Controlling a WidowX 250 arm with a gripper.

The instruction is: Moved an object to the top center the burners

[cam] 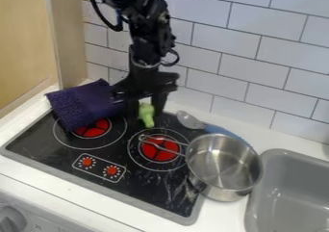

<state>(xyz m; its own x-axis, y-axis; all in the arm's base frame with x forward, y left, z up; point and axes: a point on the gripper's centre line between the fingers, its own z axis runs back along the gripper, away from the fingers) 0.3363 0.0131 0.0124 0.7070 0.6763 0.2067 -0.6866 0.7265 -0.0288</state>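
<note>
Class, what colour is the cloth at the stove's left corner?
Dark purple, seen in the camera view.

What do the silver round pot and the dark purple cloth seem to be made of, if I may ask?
The silver round pot: shiny metal, probably stainless steel, given its bright reflections. The purple cloth: matte fabric, fibre unclear, draped and textured.

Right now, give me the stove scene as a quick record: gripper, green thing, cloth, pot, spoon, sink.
Gripper: at the stove's back middle, right at the green thing
Green thing: back middle of the stove, between the burners' rings
Cloth: purple, over the back of the left burner
Pot: across the stove's right edge, handle over the right burner
Spoon: blue handle, behind the pot
Sink: gray, right of the pot
</note>
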